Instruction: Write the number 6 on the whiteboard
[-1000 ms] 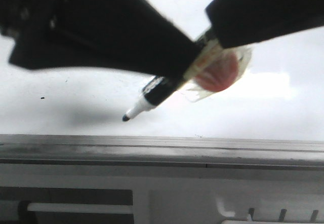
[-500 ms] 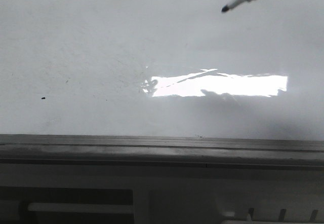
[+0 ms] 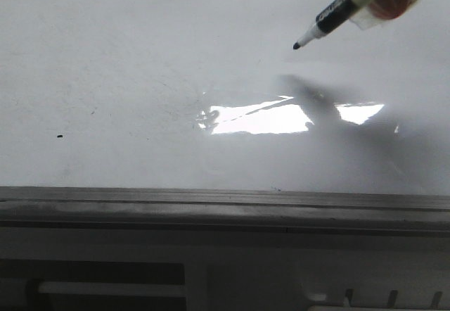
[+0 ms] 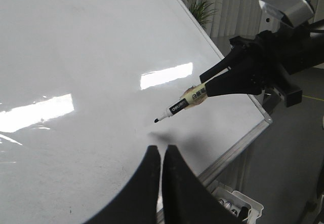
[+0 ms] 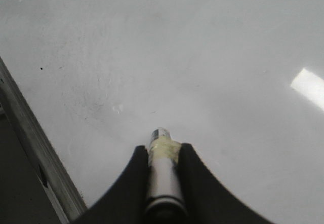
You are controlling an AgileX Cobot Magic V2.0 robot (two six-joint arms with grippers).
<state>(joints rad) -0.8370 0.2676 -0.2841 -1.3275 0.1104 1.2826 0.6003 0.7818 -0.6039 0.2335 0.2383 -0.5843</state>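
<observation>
The whiteboard (image 3: 140,58) is glossy white with a bright glare and fills the front view; it also shows in the left wrist view (image 4: 76,57) and the right wrist view (image 5: 202,57). No number 6 shows on it; only a small black speck. My right gripper (image 5: 162,148) is shut on a black-and-white marker (image 3: 337,15) wrapped in tape, its tip a little off the board; the marker (image 4: 177,105) and right gripper (image 4: 207,89) also show in the left wrist view. My left gripper (image 4: 162,150) is shut and empty, close over the board.
A grey metal frame edge (image 3: 225,202) runs along the board's near side, with a grey slotted ledge (image 3: 211,276) below. A white tray of markers (image 4: 238,206) sits beyond the board's edge. A small black speck (image 3: 60,137) marks the board at left.
The dark arms that filled the front view a second ago have left it. The marker went up and right, then came back down a little toward the board, throwing a shadow over the glare.
</observation>
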